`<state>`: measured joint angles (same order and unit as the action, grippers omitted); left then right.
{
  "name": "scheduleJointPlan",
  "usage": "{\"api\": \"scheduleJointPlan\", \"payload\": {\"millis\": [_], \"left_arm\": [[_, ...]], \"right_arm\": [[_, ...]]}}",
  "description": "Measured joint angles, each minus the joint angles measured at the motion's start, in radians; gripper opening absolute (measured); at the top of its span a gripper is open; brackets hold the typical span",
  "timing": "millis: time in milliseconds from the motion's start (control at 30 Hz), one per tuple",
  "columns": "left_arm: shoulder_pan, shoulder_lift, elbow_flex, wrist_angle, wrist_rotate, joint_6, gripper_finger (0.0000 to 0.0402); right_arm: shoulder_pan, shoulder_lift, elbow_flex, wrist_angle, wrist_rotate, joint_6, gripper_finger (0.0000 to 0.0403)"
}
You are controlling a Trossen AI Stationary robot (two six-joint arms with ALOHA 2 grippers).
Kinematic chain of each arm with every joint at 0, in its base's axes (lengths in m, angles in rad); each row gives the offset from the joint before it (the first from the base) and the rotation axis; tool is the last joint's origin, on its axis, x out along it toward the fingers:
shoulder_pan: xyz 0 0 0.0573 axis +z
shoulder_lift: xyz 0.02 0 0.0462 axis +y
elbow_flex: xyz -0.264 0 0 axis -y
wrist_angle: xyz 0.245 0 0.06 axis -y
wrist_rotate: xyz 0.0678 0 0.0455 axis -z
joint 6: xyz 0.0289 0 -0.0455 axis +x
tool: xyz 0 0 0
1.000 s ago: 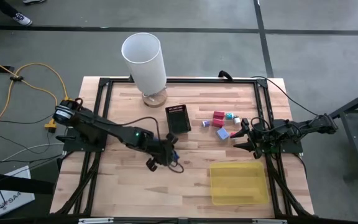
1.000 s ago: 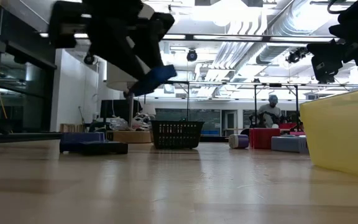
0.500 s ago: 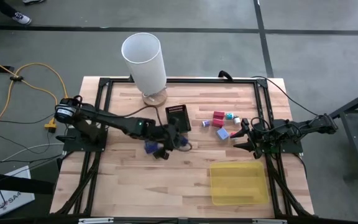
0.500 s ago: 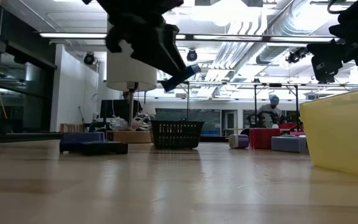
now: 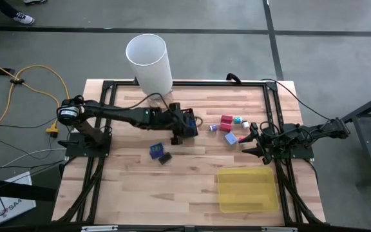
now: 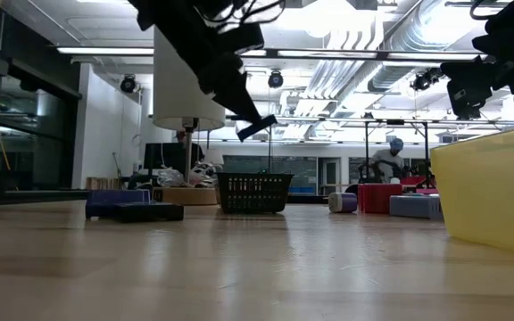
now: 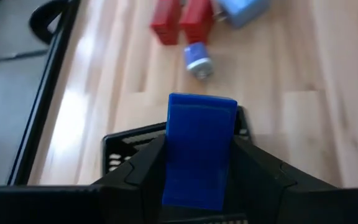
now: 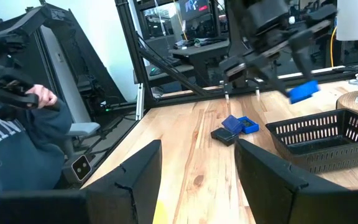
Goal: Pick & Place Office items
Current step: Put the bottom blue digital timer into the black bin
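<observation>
While the blue piece (image 7: 200, 149) sits pinched upright between the two dark fingers of the left hand (image 7: 197, 163), it hangs in the air right over the black mesh box (image 5: 185, 123), whose rim shows just beneath it in the left wrist view. From the right wrist view the same piece reads as a small blue slab held at a tilt above the near wall of the box. The left hand is therefore clenched on the piece, not yet letting go.

In front of the carrying arm, two more pieces lie on the bare desk (image 5: 134, 174): another blue one (image 5: 155, 151) and a black one (image 5: 165, 158) touching or nearly touching it. Past the box lie the red blocks (image 5: 227, 120), a small white and teal piece (image 5: 238, 121), a purple one (image 5: 213, 128) and a pale blue block (image 5: 230, 138), all close together.

The step in hand looks like the placing half of a pick and place, with the box as the likely target. The next move calls for bringing the piece squarely inside the box's rim, lowering a little, then spreading the fingers so it drops in rather than catching on the wall.

The right hand (image 5: 252, 143) waits near the cluster of blocks, above the yellow tray's (image 5: 247, 190) far edge; its fingers stand apart with nothing between them. A tall white cylinder (image 5: 149, 64) stands at the desk's far side.
</observation>
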<state>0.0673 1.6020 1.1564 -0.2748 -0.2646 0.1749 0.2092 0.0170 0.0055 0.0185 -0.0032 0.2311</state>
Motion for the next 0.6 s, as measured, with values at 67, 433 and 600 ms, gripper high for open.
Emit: {"api": "scheduleJointPlan", "payload": {"millis": [67, 433, 600], "left_arm": [[0.021, 0.000, 0.000, 0.002, 0.000, -0.026, 0.0154], [0.071, 0.000, 0.000, 0.032, 0.001, -0.097, 0.0154], [0.073, 0.004, 0.000, 0.030, 0.002, -0.090, 0.0154]], "right_arm": [[0.000, 0.000, 0.000, 0.000, 0.000, 0.000, 0.0190], [0.000, 0.000, 0.000, 0.000, 0.000, 0.000, 0.0190], [0.000, 0.000, 0.000, 0.000, 0.000, 0.000, 0.0190]]}}
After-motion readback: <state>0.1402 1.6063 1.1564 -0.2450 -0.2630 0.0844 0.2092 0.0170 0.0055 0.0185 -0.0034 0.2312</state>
